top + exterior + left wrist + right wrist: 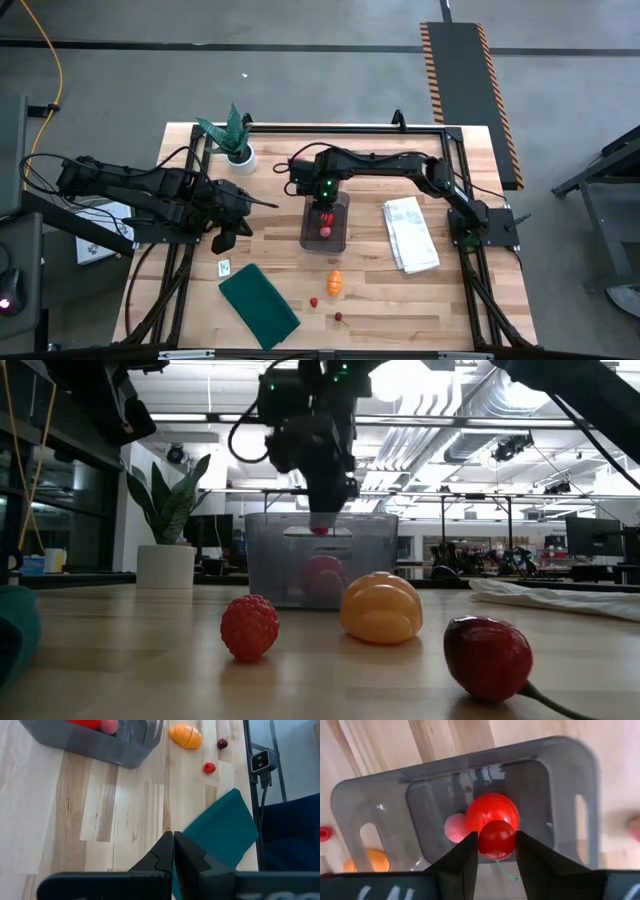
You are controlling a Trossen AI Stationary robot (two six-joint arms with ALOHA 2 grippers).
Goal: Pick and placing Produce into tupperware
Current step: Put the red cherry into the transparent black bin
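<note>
Right gripper (496, 851): poised directly above the open tupperware (324, 224), fingers (462, 857) clamped on a small red cherry-like piece (496, 840) with a thin green stem trailing below.
Held piece: suspended over the container's interior, clear of its floor, as seen from the low camera.
Tupperware: grey-tinted, rounded corners, standing mid-table between both arms; red ball (491, 811) and pale pink piece (455, 827) resting inside, touching each other.
Orange piece (335, 283): on the bare wood just near of the container, outside it.
Raspberry-like red piece (314, 301): on the wood, near and slightly left of the orange piece, apart from it.
Dark red cherry (338, 316): nearest the table's front edge, stem lying on the wood, right of the raspberry.
Left gripper (173, 851): clenched empty, fingers pressed together, parked left of the container above the wood.
Dark green cloth (258, 305): flat at the near left of the table, near of the left gripper.
White cloth (410, 234): folded, right of the container, well apart from it.
Potted plant (235, 140): spiky green leaves in a white pot, far left of the table.
Small white card (224, 268): on the wood just left of the green cloth's far corner.
</note>
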